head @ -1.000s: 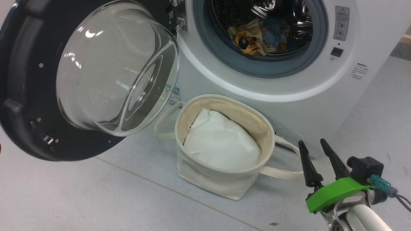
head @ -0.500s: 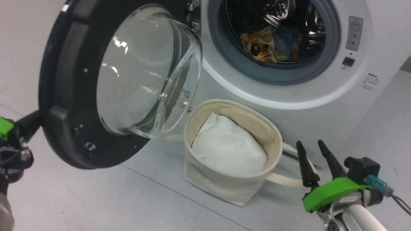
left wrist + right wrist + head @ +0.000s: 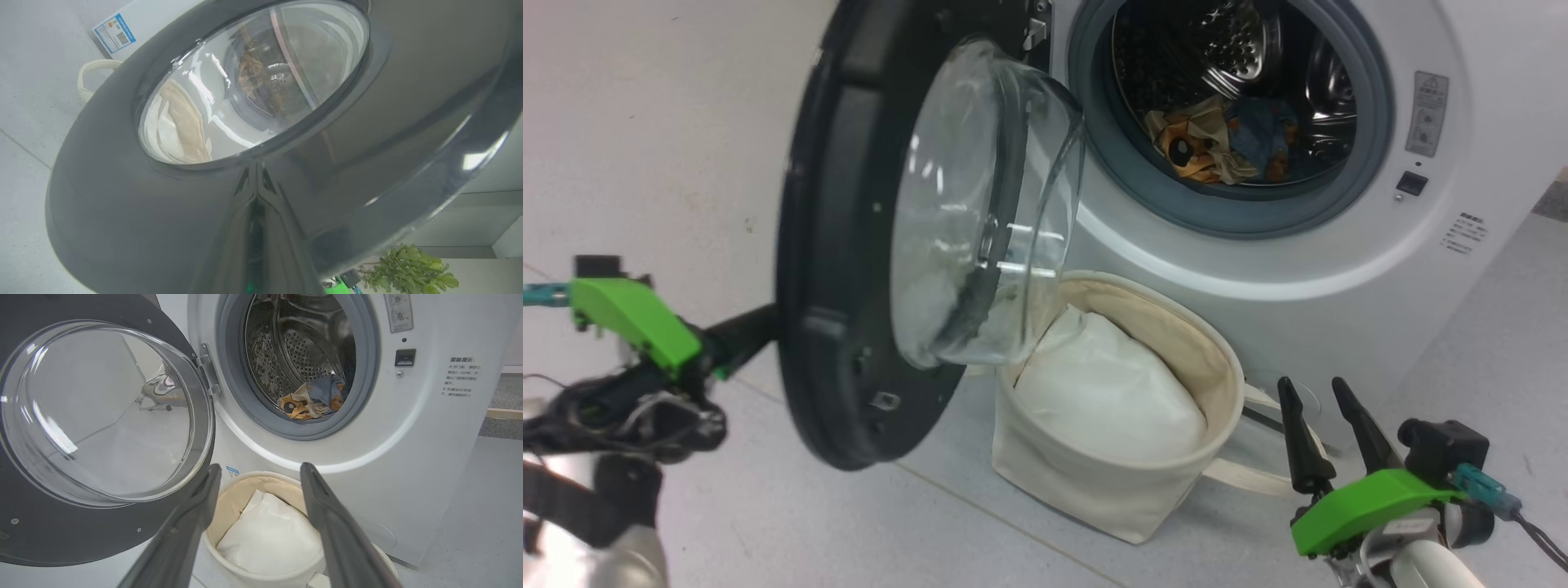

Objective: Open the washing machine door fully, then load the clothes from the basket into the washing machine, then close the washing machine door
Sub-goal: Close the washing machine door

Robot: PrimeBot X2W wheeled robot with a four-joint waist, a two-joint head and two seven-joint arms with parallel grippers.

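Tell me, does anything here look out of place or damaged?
Nothing looks spilled or damaged. Only the small round cream canvas basket stands very near the black-rimmed round glass door, which might brush it.

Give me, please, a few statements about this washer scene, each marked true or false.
1. The clothes lie inside the washing machine. True.
2. The basket is empty. False: a white cushion-like lump sits in it.
3. The right gripper is shut on a basket strap. False: it is open and holds nothing.
4. The left gripper, shut, touches the washing machine door on its outer face. True.
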